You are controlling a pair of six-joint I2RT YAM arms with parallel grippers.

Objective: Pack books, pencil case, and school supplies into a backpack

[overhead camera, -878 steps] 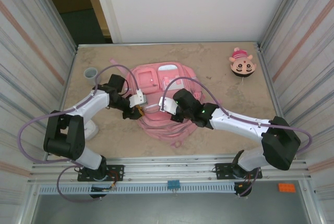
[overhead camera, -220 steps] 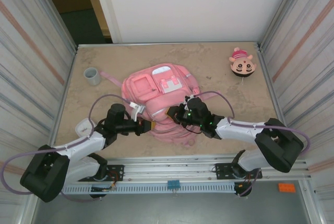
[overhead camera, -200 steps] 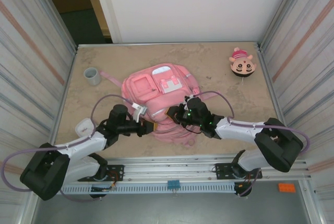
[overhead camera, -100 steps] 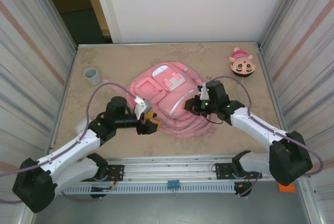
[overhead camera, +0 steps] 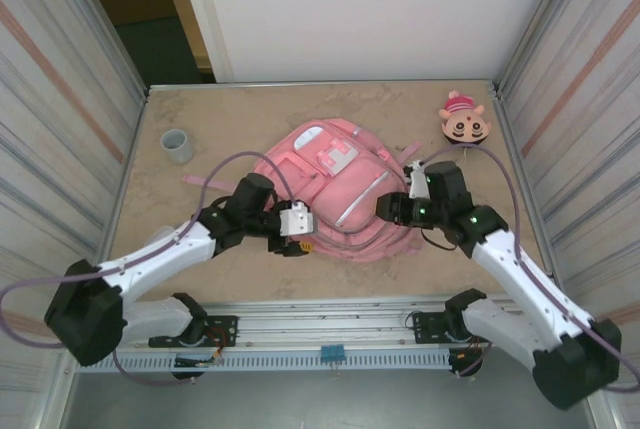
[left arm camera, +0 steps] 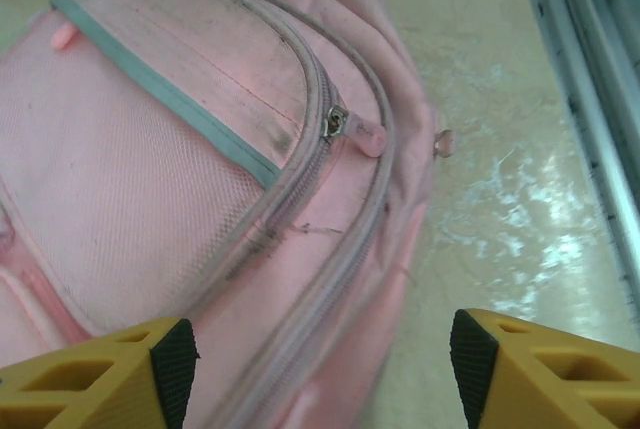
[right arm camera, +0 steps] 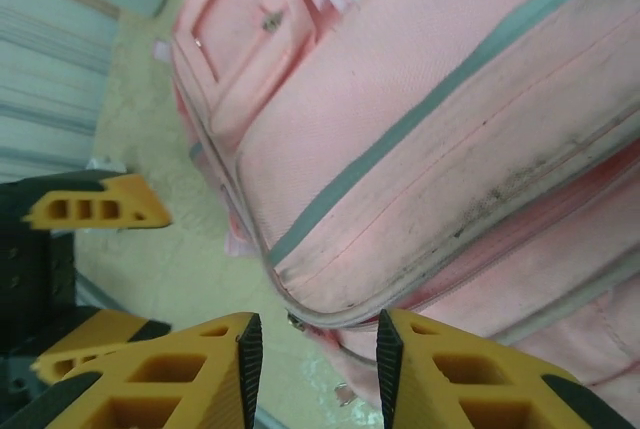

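bearing pink backpack (overhead camera: pixel 345 194), beige table (overhead camera: pixel 230 109), ribbed walls (overhead camera: pixel 60 99)

Your pink backpack (overhead camera: pixel 335 194) lies flat in the middle of the tabletop (overhead camera: pixel 230 119), front side up and turned at a slant. Its small pockets point to the far side and the larger pocket sits nearer you. Pale grey-green strips cross the pockets, and one small pocket carries a whitish panel (overhead camera: pixel 337 155). In the left wrist view, a curved zip on the front pocket has a metal zip pull (left arm camera: pixel 333 121) with a pink tab, and the zip looks closed below it. Dark scuffs mark the seams. One pink strap (overhead camera: pixel 200 181) trails flat on the tabletop off the bag's left side.
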